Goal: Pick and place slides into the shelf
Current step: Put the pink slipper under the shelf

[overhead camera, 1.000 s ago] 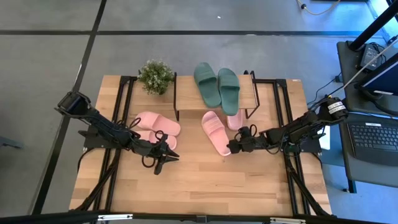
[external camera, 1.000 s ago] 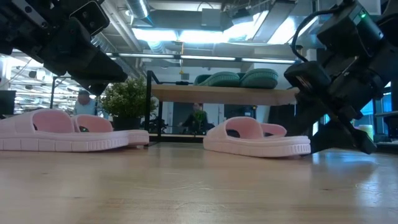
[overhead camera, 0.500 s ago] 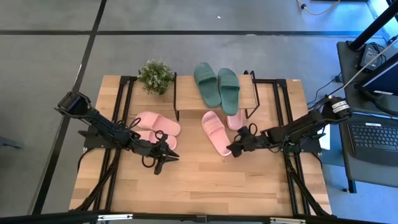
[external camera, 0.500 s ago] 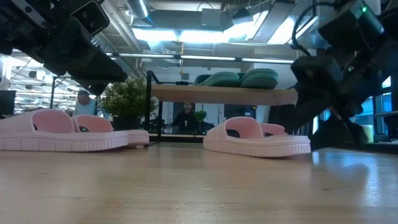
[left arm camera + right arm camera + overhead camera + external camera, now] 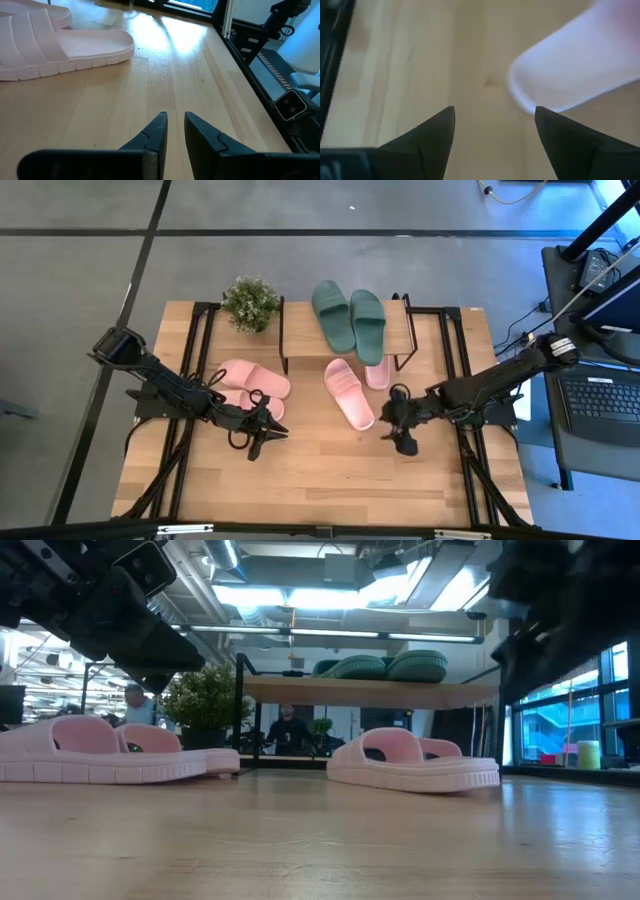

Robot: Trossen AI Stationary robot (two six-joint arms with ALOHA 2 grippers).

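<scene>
While both arms hang low over the desk [image 5: 330, 470], neither pincer has anything in it. The right pincer [image 5: 403, 442] sits just off the heel end of the nearer pink slide [image 5: 348, 393], slightly toward the front edge of the desk and to that slide's right; its fingers [image 5: 432, 132] stand wide apart, and in the right wrist view the rounded tip of the pink slide shows just beyond one fingertip, not between the two. The second slide of that pair [image 5: 378, 371] lies close beside the first, partly under the shelf [image 5: 300, 330].

The left pincer [image 5: 262, 442] hovers near the front of the other pink pair [image 5: 250, 380], which lies side by side on the left half of the desk; its two fingers [image 5: 159, 134] are drawn almost together with only a narrow slit between them, holding nothing. From the left wrist view one pink slide [image 5: 55, 47] lies well ahead of the fingertips, flat on the wood.

Up on the shelf's top board the dark green pair [image 5: 350, 315] rests side by side, toes pointing to the back of the desk. Next to the shelf, at the back left, stands a small potted plant [image 5: 250, 303]. From table height the green slides [image 5: 385, 666] show on the board with the pink ones below on the desk.
</scene>
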